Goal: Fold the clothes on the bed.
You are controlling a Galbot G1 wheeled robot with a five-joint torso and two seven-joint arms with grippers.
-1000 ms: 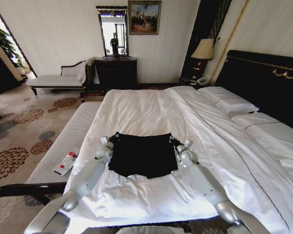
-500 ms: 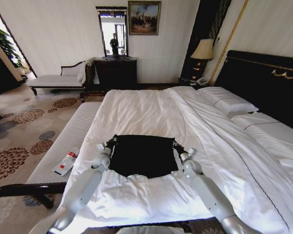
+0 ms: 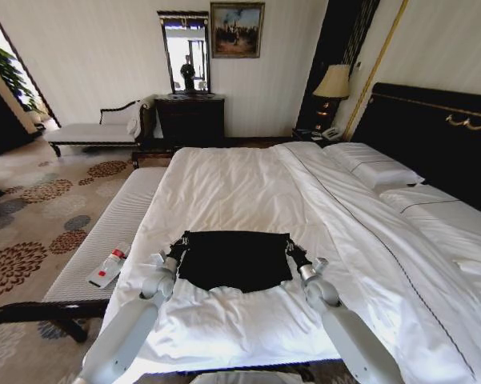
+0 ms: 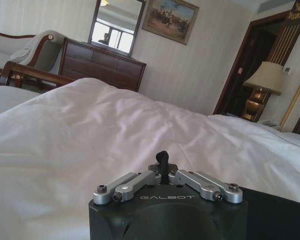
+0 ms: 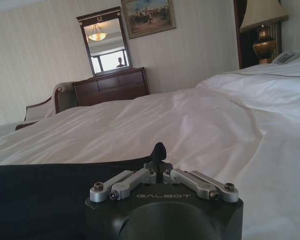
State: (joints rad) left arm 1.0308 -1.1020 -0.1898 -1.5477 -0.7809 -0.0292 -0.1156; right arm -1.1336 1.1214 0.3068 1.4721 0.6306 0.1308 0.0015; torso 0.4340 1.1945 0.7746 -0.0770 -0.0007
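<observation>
The clothes (image 3: pixel 234 260) are a black shirt lying flat on the near part of the bed (image 3: pixel 224 176), which has white bedding. My left gripper (image 3: pixel 180 240) is shut on the shirt's far left corner. At the far right corner my right gripper (image 3: pixel 290 244) is shut on the fabric too. In the left wrist view the left gripper (image 4: pixel 162 159) has its dark fingers pressed together, with black cloth (image 4: pixel 274 210) beside it. The right wrist view has the right gripper (image 5: pixel 159 151) pinched on the edge of the black cloth (image 5: pixel 35 190). The lettering "GALBOT" is visible on both grippers.
A long pale bench (image 3: pixel 112 232) runs along the bed's left side with a red and white item (image 3: pixel 108 266) on it. Pillows (image 3: pixel 376 168) and a dark headboard (image 3: pixel 432 136) lie to the right. A dresser (image 3: pixel 190 118) and chaise (image 3: pixel 96 128) stand at the far wall.
Both grippers have drawn back toward me, bringing the shirt's far edge with them. The black shape is now shorter from front to back.
</observation>
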